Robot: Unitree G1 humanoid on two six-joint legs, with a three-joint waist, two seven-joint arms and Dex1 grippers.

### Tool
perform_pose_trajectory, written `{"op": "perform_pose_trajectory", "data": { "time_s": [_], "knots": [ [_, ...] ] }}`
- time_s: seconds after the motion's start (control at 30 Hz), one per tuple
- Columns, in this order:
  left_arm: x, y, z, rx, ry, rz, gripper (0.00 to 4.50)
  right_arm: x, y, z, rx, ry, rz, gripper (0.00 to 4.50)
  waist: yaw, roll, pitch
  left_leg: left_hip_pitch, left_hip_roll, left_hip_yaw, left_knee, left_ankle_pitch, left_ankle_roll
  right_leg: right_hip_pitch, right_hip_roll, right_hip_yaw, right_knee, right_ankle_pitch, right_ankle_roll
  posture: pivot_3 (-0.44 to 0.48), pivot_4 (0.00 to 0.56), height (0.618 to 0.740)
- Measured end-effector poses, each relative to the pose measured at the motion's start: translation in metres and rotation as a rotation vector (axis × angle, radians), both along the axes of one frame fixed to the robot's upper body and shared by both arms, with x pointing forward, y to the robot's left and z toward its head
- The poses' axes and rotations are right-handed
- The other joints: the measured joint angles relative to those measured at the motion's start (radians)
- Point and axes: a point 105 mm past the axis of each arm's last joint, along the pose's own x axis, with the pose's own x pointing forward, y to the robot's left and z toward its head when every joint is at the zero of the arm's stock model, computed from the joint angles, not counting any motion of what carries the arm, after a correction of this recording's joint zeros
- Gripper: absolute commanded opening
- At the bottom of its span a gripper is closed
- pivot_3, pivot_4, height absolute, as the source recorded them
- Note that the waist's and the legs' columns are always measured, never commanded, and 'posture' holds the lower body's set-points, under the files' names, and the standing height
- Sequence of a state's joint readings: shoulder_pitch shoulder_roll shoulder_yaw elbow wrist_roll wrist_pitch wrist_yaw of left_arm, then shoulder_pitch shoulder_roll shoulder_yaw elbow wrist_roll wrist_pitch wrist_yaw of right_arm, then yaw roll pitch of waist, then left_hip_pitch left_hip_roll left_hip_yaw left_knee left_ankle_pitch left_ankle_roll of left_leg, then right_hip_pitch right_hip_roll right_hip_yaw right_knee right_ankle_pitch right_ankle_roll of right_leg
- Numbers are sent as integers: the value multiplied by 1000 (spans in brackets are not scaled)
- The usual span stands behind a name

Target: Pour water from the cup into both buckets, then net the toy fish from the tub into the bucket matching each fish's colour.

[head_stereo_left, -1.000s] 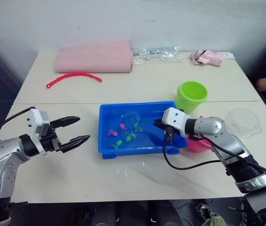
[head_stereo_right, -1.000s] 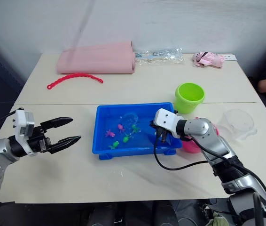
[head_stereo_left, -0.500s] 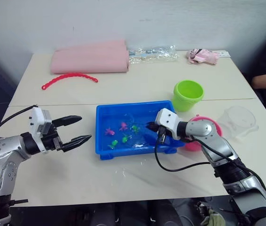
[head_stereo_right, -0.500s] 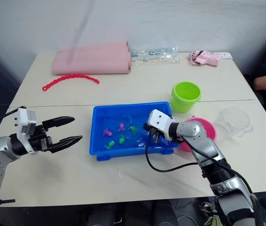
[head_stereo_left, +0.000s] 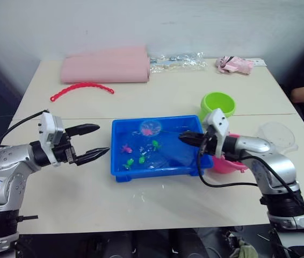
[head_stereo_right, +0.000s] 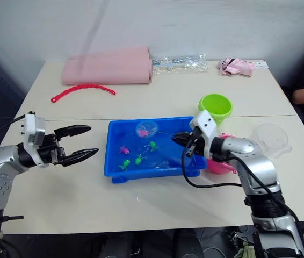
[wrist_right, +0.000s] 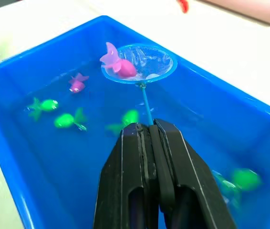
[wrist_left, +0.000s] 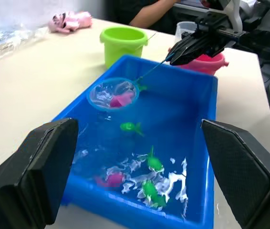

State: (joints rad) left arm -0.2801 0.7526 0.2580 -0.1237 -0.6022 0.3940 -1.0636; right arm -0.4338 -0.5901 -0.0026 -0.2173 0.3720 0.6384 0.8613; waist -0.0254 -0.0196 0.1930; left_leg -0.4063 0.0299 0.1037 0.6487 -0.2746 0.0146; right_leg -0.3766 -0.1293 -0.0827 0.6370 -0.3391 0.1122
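Right jaws pinched on the net's thin handle — a pink fish now lifted clear of the water.

The right gripper [wrist_right: 147, 138] clamps the handle of the net [wrist_right: 140, 64], whose hoop sits up the middle of the head view with a pink fish [wrist_right: 118, 64] lying in the mesh; a second ago the hoop was low in the tub [head_stereo_left: 157, 169] among the fish, so the catch looks made and the carry to the pink bucket [head_stereo_left: 230, 164], just right of the tub, is next. Green and pink fish remain in the water. The green bucket [head_stereo_left: 219, 105] stands above it, the cup [head_stereo_left: 275, 137] at far right. The right forearm reaches leftward from centre-right over the tub's rim. The left gripper [head_stereo_left: 90, 142] hovers at centre-left over the worktop [head_stereo_left: 168, 91] — jaws spread wide, empty, pointing at the tub.
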Motion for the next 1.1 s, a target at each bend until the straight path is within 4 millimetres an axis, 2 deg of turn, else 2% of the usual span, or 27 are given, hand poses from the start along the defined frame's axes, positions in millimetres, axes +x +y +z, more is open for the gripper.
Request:
{"op": "perform_pose_trajectory", "data": {
  "time_s": [0.17, 0.33, 0.63, 0.77, 0.8, 0.83, 0.87, 0.93, 1.1],
  "knots": [
    [4, -16, -1, -16, 20, -73, 4454, -13, -19, 2, -22, -21, -37, 0, 1, 0, 0, 0, 0, 1, 0, 0, 0, 0, 1, 0, 0, 0, 0, 0, 150, 740],
    [5, -41, 1, -38, 16, -180, 4454, -39, -43, 23, -10, -94, -71, 0, 7, 0, 0, 0, 0, 0, 1, 0, 0, 0, 1, 1, 0, 0, 0, 0, 150, 740],
    [7, -53, -1, -57, 28, -224, 4454, -49, -59, 34, 11, -113, -116, 0, 12, 0, 0, 1, 0, 1, 1, 0, 1, 1, 2, 2, 0, 0, 0, 0, 150, 740],
    [9, -64, -2, -63, 39, -274, 4454, -68, -87, 41, -3, -121, -191, 0, 26, 0, 0, 1, 0, 1, 1, 0, 1, 1, 3, 2, 0, 0, 0, 0, 150, 740],
    [9, -69, -3, -76, 43, -300, 4454, -81, -104, 45, -14, -138, -246, 0, 37, 0, 0, 1, 0, 1, 1, 0, 1, 1, 2, 2, -1, 0, 0, 0, 150, 740],
    [10, -77, -7, -86, 60, -331, 4454, -103, -136, 43, -56, -127, -359, 0, 48, 0, 0, 1, -1, 1, 3, 0, 2, 2, 3, 3, -3, 1, 1, 0, 150, 740],
    [10, -81, -6, -90, 55, -351, 4454, -112, -146, 40, -71, -120, -396, 0, 49, 0, 0, 2, 0, 1, 3, 0, 2, 2, 3, 3, -3, 1, 1, 0, 150, 740],
    [11, -84, -9, -93, 63, -365, 4454, -123, -158, 34, -88, -127, -445, 0, 50, 0, 0, 2, 0, 1, 2, 1, 2, 2, 3, 3, -3, 1, 1, 0, 150, 740],
    [13, -85, -12, -94, 78, -374, 4454, -138, -170, 16, -141, -89, -487, 0, 50, 0, 0, 2, 0, 1, 2, 1, 2, 2, 4, 3, -3, 1, 1, 0, 150, 740]
  ]
}}
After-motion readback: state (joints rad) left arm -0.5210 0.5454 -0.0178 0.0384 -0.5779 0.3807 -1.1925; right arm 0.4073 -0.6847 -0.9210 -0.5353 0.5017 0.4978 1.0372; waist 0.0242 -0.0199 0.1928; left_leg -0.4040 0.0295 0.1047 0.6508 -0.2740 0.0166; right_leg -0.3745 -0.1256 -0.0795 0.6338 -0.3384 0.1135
